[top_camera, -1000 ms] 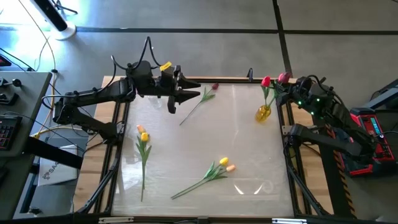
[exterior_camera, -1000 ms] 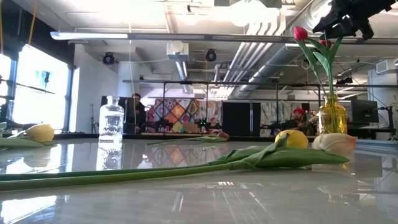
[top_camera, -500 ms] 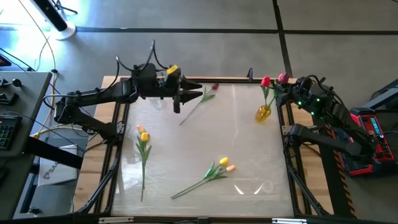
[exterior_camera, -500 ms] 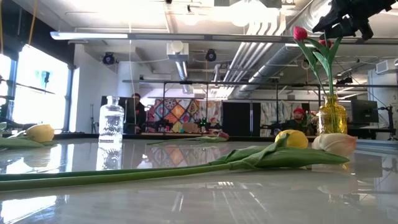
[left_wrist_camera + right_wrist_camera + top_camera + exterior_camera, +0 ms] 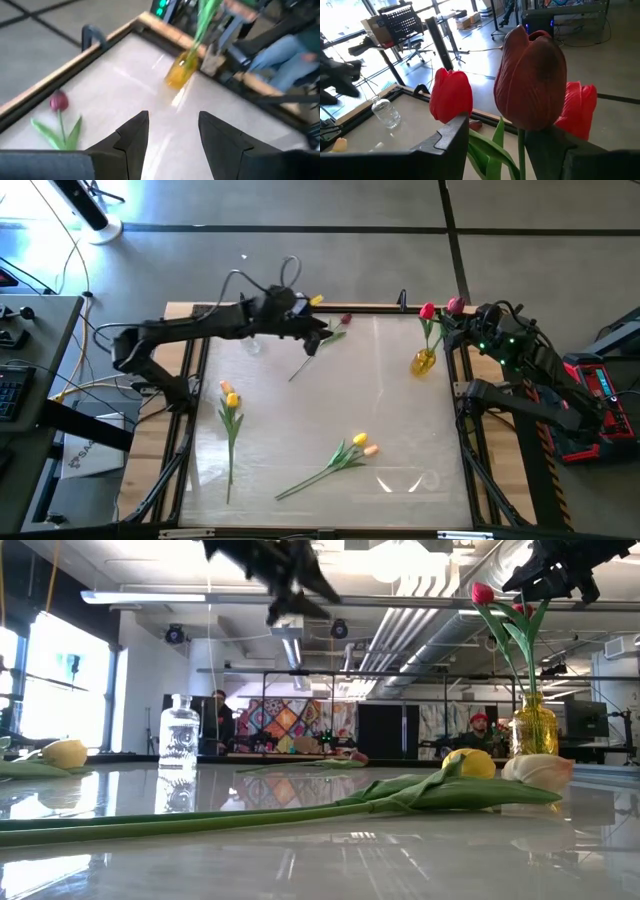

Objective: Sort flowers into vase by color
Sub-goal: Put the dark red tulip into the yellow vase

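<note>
A dark maroon tulip (image 5: 346, 320) lies flat near the table's far edge, its stem (image 5: 305, 360) slanting toward the near left. My left gripper (image 5: 320, 338) hovers open above that stem; in the left wrist view (image 5: 172, 122) nothing is between its fingers, and the maroon head (image 5: 59, 101) shows off to one side. Red and pink tulips (image 5: 428, 310) stand with their stems in a yellow vase (image 5: 424, 363) at the far right. My right gripper (image 5: 497, 137) waits open at their heads (image 5: 535, 80), a stem and leaves between its fingers.
A clear glass vase (image 5: 250, 345) stands at the far left. Yellow tulips (image 5: 232, 398) lie flat at the left, and a yellow and an orange tulip (image 5: 362, 445) lie near the front middle. A wooden frame (image 5: 380, 309) borders the table. People show in the room behind (image 5: 482, 725).
My left gripper has swung toward the table's right edge and come down toward the maroon tulip, tipping its fingers lower. It has uncovered the clear vase and has come into the top of the low view. Its fingers have stayed open.
</note>
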Available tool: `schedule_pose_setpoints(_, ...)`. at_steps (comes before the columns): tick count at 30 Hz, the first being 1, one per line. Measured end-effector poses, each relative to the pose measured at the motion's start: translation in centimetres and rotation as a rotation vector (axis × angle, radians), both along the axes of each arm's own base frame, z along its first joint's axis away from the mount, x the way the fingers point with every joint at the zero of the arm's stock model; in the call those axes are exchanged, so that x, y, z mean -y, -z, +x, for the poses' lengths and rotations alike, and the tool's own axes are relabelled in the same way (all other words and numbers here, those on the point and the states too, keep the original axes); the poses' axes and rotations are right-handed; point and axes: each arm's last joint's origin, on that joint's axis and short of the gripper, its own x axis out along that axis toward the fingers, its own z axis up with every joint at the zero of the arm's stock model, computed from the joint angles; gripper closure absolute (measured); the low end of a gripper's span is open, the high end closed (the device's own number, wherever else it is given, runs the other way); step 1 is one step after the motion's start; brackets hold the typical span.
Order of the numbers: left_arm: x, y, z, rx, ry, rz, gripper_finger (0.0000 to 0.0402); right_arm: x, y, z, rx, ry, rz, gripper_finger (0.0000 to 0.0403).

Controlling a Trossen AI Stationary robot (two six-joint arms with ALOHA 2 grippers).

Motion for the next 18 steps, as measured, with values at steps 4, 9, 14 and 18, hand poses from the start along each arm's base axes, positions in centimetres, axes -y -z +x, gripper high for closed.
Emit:
schedule_pose_setpoints(4, -1.4, 4.2, 2.0, -0.123, -0.004, -0.021, 0.0238, 0.0, 0.0, 0.0, 0.000, -0.002, 0.000, 0.0233)
schedule_pose_setpoints(9, -3.0, 8.8, 3.5, -0.236, -0.037, -0.082, 0.0238, 0.0, 0.0, 0.0, 0.000, -0.004, 0.001, 0.0233)
schedule_pose_setpoints(14, -4.7, 12.1, 3.6, -0.333, -0.137, -0.137, 0.0238, 0.0, 0.1, 0.0, -0.002, -0.012, 0.008, 0.0233)
schedule_pose_setpoints(18, -5.6, 14.2, 3.1, -0.435, -0.210, -0.171, 0.0238, 0.0, 0.1, 0.0, -0.003, -0.014, 0.009, 0.0233)
